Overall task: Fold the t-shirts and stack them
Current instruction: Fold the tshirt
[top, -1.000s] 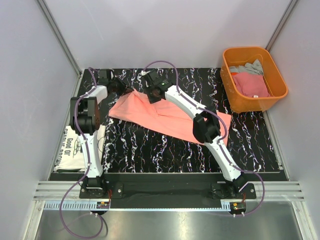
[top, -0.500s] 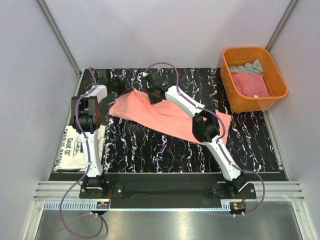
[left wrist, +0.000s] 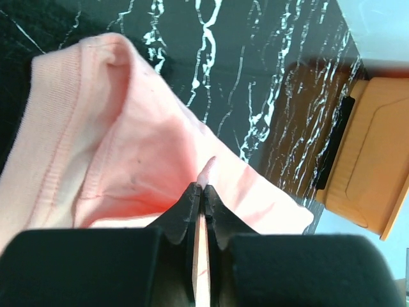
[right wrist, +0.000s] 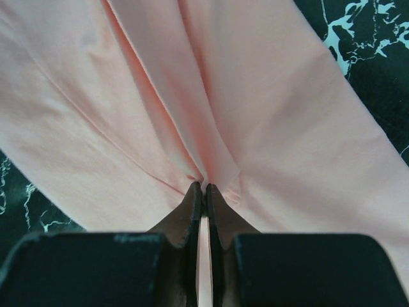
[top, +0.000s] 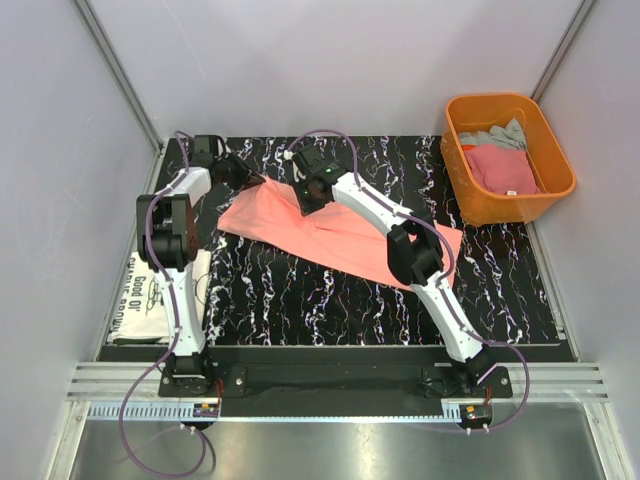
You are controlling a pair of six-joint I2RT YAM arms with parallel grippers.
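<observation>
arms [top: 365,205]: white links, black joints | cables [top: 122,415]: purple, looped | end effector fingers [right wrist: 188,211]: dark, tapered | bases [top: 470,380]: black

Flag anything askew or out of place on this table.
The salmon-pink cloth t-shirt lies slanted across the black marbled table. It is bunched into creases where the left gripper and right gripper pinch it. That fits a fold in progress; nothing looks spilled or damaged.
</observation>
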